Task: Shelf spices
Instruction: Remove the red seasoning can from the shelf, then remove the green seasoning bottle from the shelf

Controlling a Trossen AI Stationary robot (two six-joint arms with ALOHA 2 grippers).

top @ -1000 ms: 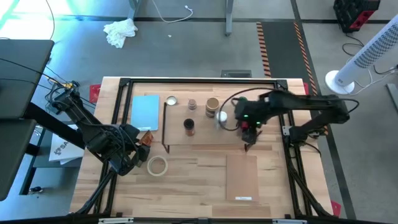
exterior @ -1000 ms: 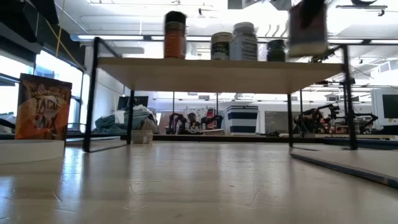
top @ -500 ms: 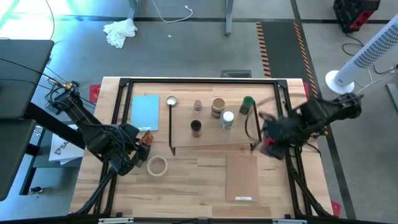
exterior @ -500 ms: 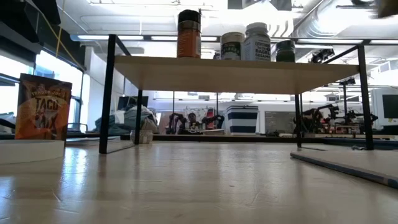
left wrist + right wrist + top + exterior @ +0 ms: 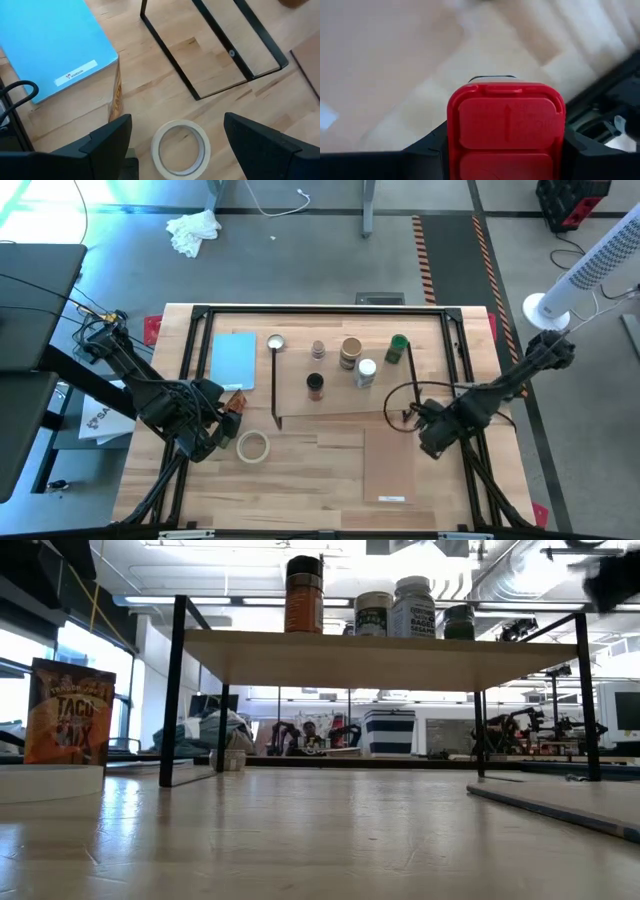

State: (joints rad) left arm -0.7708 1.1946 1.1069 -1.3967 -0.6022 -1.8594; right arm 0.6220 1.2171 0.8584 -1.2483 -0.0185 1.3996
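Left gripper (image 5: pixel 218 427) hovered well above the table's left side with its fingers (image 5: pixel 107 137) spread wide and nothing between them, a white tape ring (image 5: pixel 253 445) lying on the table just under and ahead of it. Beside it, toward the far edge, lay a flat light-blue pad (image 5: pixel 234 360) with an orange taco-mix packet (image 5: pixel 68 712) close by. This arm looked to be waiting.

Next across stood the shelf (image 5: pixel 340 392), its pale plank carried on thin black wire ends. One small silver-topped jar (image 5: pixel 275 342) sat on the table just off the shelf's left end, not yet shelved. On the plank stood a small pinkish-topped jar (image 5: pixel 318 349), a dark brown-topped jar (image 5: pixel 315 385), a tan-topped tin (image 5: pixel 350 350), a white-topped jar (image 5: pixel 366 371) and a green-topped jar (image 5: pixel 398 345), all upright and spread from left of the middle to the right end.

Right gripper (image 5: pixel 432 432) hung beyond the shelf's right end, over the table near a loose thin pale board (image 5: pixel 389 465). Its wrist view showed it clenched on a red-lidded spice jar (image 5: pixel 506 131), the flip lid facing the camera.

By my reading, the step in hand was bringing this red jar down to the table beside the shelf. The next move called for lowering it upright onto the table and letting go.
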